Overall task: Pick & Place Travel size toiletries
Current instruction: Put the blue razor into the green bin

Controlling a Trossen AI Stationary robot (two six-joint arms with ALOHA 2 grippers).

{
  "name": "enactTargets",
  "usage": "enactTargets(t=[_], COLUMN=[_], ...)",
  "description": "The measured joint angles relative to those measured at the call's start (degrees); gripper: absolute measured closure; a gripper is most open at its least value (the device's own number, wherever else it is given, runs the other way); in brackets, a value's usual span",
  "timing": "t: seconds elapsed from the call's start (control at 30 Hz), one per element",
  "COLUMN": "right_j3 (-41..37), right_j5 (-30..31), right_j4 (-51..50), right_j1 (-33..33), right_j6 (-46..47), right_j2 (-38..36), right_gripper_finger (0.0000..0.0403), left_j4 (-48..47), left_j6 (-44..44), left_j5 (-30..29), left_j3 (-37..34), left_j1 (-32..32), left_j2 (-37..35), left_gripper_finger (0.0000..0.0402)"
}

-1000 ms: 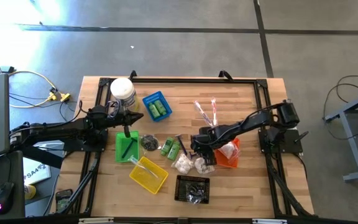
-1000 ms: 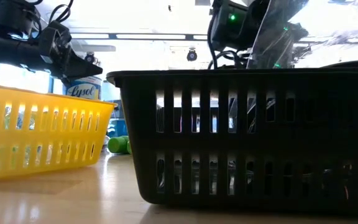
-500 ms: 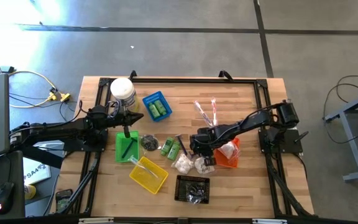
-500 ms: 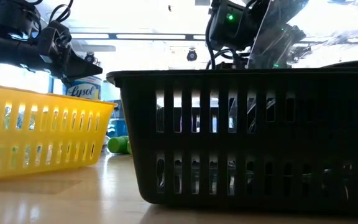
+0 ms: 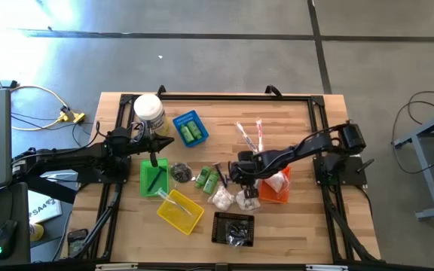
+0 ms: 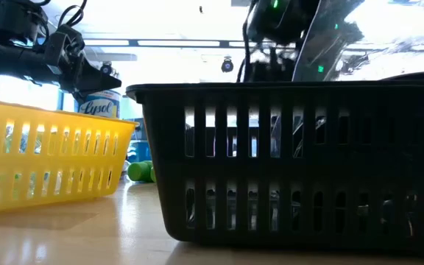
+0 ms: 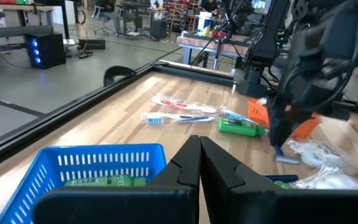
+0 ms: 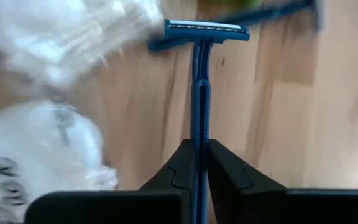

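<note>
Far right of table (image 5: pixel 307 120) bare wood, open passage. Middle crowded: white packets (image 5: pixel 228 197), green bottles (image 5: pixel 209 179), orange basket (image 5: pixel 276 188) packed close. Near edge blocked by black basket (image 5: pixel 233 226) and yellow basket (image 5: pixel 179 211). Far left held by white jar (image 5: pixel 148 111), blue basket (image 5: pixel 190 129).

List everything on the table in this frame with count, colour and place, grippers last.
White jar: one, yellow label, far left corner.
Blue basket: one, holds green bottles, beside the jar.
Green basket: one, left of centre, dark razor inside.
Yellow basket: one, near edge, left of centre.
Black basket: one, near edge, centre.
Orange basket: one, right of centre.
Toothbrushes: about two, clear-wrapped, far centre.
White packets: a few, centre.
Razors: one, blue, in right gripper, another by the green bottles.
Left gripper: shut, near the blue basket.
Right gripper: shut on razor, centre.
</note>
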Motion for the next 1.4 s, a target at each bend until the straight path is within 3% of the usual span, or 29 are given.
enactTargets(t=[0.23,0.37,0.5,0.67,0.9,1.07,1.4], right_j3=[0.11,0.34,0.37,2.94,14.61,26.39,44.89], right_j5=[-0.50,-6.22,-8.05,-10.94,-12.90,-12.69,-15.19], right_j4=[6.43,17.52,24.96,26.72,26.76,23.60,22.87], right_j1=[-0.15,-2.12,-5.30,-8.45,-8.56,-9.27,-9.22], right_j6=[-1.15,-1.54,-2.72,-3.04,-6.51,-9.22,-5.90], right_j2=[-6.50,-7.43,-6.13,-2.25,7.41,14.85,28.05], right_gripper_finger=[0.0377,0.0382,0.0383,0.0383,0.0383,0.0383,0.0382], left_j4=[0.20,4.70,8.76,10.68,14.13,19.09,26.09], left_j6=[-0.70,-2.25,-2.81,-2.83,-1.84,-1.65,-5.79], left_j5=[-0.20,0.55,5.33,12.04,14.69,19.87,26.20], left_j3=[0.00,0.00,0.04,1.63,2.38,2.38,2.40], left_j1=[-0.02,-0.02,-0.05,-0.04,-0.04,-0.04,-0.04], left_j2=[0.01,-0.15,-0.17,-0.14,-0.13,-0.15,-0.20], left_gripper_finger=[0.0401,0.0402,0.0402,0.0402,0.0402,0.0402,0.0402])
